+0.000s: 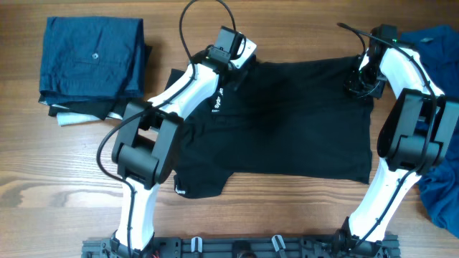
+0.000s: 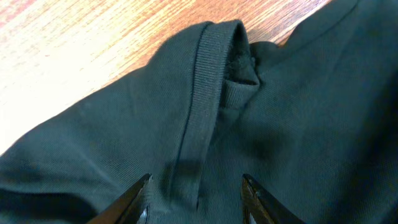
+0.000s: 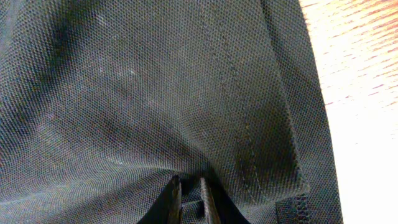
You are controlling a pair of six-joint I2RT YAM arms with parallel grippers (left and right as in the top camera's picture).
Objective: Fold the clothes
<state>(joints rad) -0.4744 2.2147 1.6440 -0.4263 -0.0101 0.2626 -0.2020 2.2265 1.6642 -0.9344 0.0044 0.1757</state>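
Observation:
A large black short-sleeved shirt [image 1: 287,122] lies spread across the middle of the wooden table. My left gripper [image 1: 233,61] is at its far left corner, open, with its fingers [image 2: 196,196] on either side of a sleeve's hem [image 2: 208,93]. My right gripper [image 1: 358,80] is at the shirt's far right corner, and its fingers [image 3: 188,193] are shut on a pinch of the black fabric [image 3: 155,93] near the hem.
A stack of folded blue garments [image 1: 90,57] sits at the far left over a bit of black and white cloth [image 1: 72,115]. Loose blue garments [image 1: 441,186] lie along the right edge. Bare wood runs along the front.

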